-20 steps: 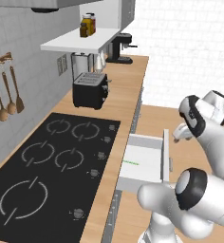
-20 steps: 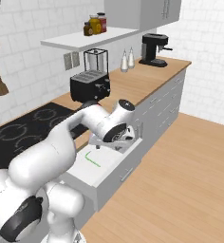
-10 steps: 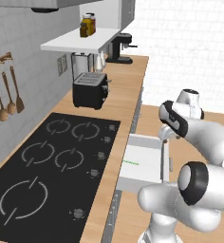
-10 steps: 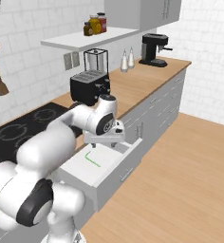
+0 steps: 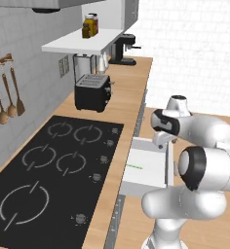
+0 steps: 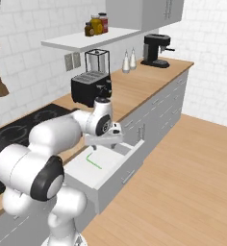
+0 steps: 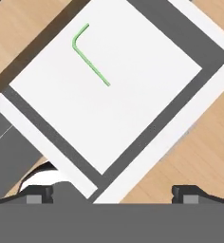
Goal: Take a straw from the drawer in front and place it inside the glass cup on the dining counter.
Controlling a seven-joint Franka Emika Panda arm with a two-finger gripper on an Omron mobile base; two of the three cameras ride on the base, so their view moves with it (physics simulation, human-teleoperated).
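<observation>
- I see the straw (image 7: 89, 53) lying flat on the white floor of the drawer (image 7: 147, 90), a thin green stick with a short bend at one end; in the left base view it sits close to the drawer's cabinet-side edge (image 5: 134, 167).
- Nothing touches the straw; the white floor around it is bare.
- The drawer (image 6: 116, 176) stands pulled out from the grey cabinet front, below the edge of the wooden tabletop (image 5: 131, 87).
- My end effector (image 7: 113, 192) hangs above the drawer's rim, well apart from the straw, its two dark tips spread wide with nothing between them.
- Further along the tabletop I see a black cooktop (image 5: 53, 170), a black toaster (image 5: 92, 92), a blender (image 6: 97, 61) and a coffee machine (image 6: 156, 50).
</observation>
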